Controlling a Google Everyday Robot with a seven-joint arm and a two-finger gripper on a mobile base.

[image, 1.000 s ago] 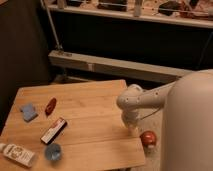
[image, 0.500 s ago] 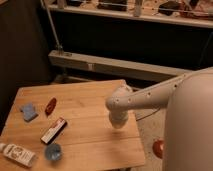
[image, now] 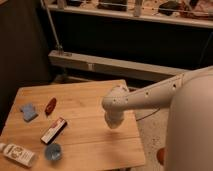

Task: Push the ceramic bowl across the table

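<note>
A: Your view takes in a dim room with a dark wall and a metal rail shelf (image: 125, 12) along the far side, and the table (image: 95, 102), light-brown planks, fills the near left.

B: Where is the arm?

A: The white arm (image: 150, 95) reaches in from your right, over the right part of the table. The gripper (image: 114, 121) hangs at its end, low above the wood near the right edge. You cannot tell from here how its jaws stand; the wrist housing hides them.

B: And the ceramic bowl?

A: Look at the near right, past the table's edge. An orange-red sliver (image: 160, 156) shows there, below the tabletop level and tight against the robot's white body (image: 192, 130), which hides most of it. That appears to be the ceramic bowl, off the table and well apart from the gripper.

B: What else lies on the wood?

A: All on the left side. A blue pad (image: 29, 112) lies near the left edge, with a small dark red object (image: 50, 105) just beside it to the right. Nearer you, a flat box with a red stripe (image: 53, 130) lies at an angle. A blue cup (image: 53, 151) stands near the front edge, and a white bottle (image: 17, 154) lies on its side at the near left corner.
</note>
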